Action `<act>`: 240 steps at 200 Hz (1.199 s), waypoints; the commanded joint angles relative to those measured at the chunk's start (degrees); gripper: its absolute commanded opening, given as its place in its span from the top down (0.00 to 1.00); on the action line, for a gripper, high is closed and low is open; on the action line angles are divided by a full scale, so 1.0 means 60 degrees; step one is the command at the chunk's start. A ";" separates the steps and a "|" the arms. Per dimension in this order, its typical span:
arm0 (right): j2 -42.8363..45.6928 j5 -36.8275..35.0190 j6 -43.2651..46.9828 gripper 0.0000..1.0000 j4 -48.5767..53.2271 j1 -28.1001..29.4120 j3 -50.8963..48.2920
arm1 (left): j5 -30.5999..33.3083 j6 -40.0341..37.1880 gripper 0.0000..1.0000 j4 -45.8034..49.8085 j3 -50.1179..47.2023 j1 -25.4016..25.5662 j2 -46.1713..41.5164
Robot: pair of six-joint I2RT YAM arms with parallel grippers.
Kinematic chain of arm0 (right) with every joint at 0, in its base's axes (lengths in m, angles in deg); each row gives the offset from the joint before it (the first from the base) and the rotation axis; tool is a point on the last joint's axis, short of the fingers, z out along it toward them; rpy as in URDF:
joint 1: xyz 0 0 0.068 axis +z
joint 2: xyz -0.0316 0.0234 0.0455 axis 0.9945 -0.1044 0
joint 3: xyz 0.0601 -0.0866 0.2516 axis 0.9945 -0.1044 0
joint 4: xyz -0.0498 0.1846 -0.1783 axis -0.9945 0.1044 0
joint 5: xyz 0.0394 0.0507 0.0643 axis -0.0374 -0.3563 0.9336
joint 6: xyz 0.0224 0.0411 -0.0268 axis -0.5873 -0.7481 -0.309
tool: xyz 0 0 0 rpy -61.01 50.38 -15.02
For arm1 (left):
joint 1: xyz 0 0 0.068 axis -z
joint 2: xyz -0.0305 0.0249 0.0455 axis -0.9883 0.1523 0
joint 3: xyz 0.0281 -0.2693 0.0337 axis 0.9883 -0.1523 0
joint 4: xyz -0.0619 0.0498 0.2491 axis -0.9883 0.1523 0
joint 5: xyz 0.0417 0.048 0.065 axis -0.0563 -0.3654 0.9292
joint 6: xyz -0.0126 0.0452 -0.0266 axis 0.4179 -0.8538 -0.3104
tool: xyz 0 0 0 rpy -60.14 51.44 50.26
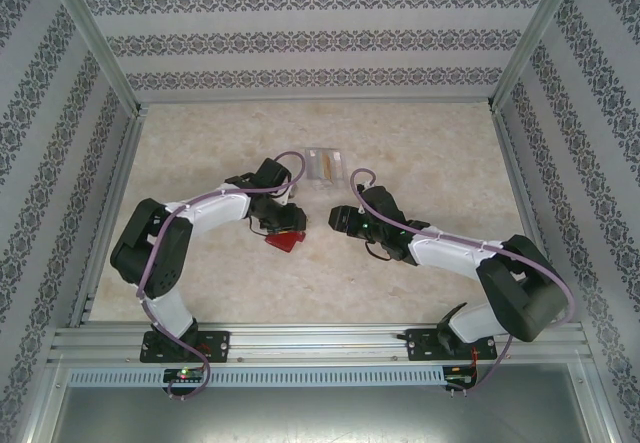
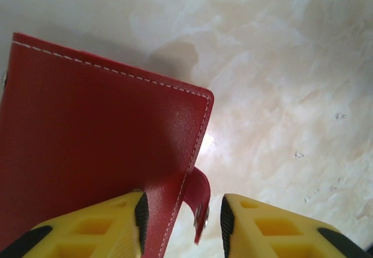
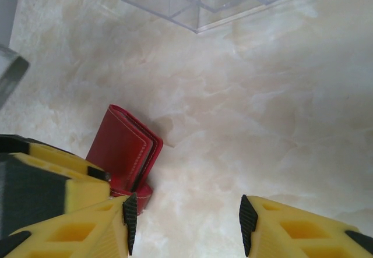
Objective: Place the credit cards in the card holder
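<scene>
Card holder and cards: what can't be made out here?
- Card holder pockets: hidden by its folded red cover, both wrist views.
- Cards in the clear case: too small to count, top view; cut off by the upper edge, right wrist view.
- Part of the card holder, top view: covered by the left gripper.

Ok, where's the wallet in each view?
Top external: wallet mid-table, just left of centre.
Left wrist: wallet covers the left half, close up.
Right wrist: wallet at lower left.
Shared landmark: clear case, beyond the wallet from above, and at the right wrist view's top edge.
</scene>
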 commanded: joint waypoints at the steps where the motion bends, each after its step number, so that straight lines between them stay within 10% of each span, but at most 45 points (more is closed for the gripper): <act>1: -0.0190 0.0262 0.0079 0.49 -0.0104 -0.0064 0.0006 | 0.0079 -0.0849 0.60 0.0710 0.0483 0.0119 -0.0195; 240: -0.0279 0.0473 0.0074 0.47 0.0295 -0.0077 0.0377 | -0.0856 -0.1800 1.00 0.2171 0.1797 0.0087 0.1105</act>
